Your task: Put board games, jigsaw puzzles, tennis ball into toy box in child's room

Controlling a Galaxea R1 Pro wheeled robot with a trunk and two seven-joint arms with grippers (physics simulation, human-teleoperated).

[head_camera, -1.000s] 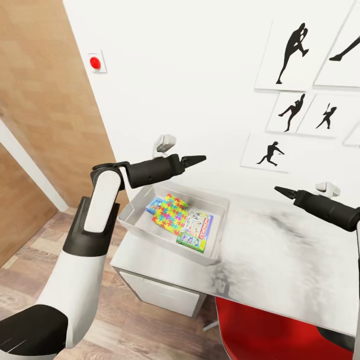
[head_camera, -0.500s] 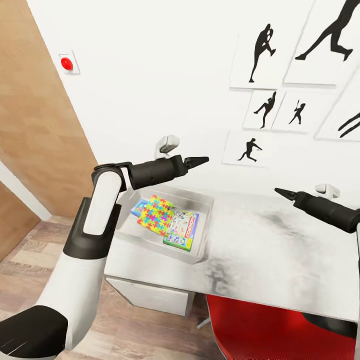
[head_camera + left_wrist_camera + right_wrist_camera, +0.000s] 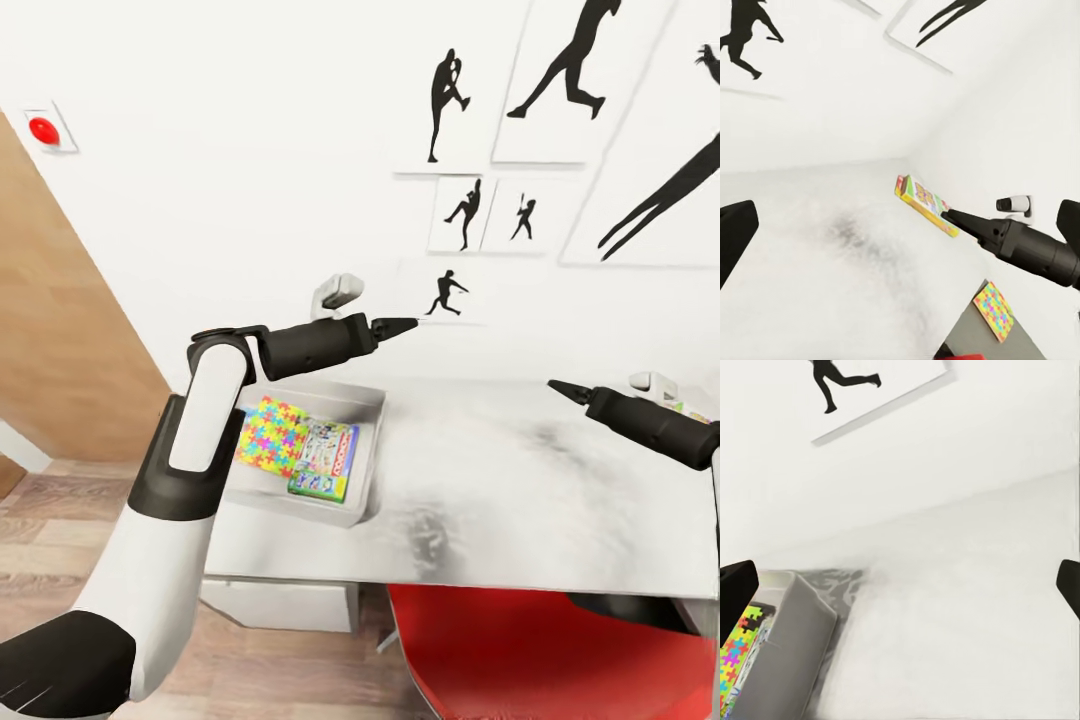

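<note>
The toy box [image 3: 362, 470] is seen on the surface [image 3: 520, 500] at about 7 o'clock in the head view, with a jigsaw puzzle [image 3: 268, 436] and a red-and-green board game [image 3: 327, 460] lying flat inside it; its near corner is covered by the left forearm. Both grippers are held above the surface, the left gripper [image 3: 398, 324] over the box's far side, the right gripper [image 3: 562, 388] at 3 o'clock; each reads as a single dark point, so whether the jaws are apart cannot be told. More is given by the left wrist view: another board game [image 3: 926, 203], yellow-edged, is lying flat on the surface near the wall beyond the right arm, and a second jigsaw puzzle [image 3: 994, 310], possibly on the lower dark top. In the right wrist view the box wall [image 3: 799, 652] and puzzle edge [image 3: 739, 649] are caught, cut off at the frame. A red chair [image 3: 540, 650] is partly tucked under the surface.
</note>
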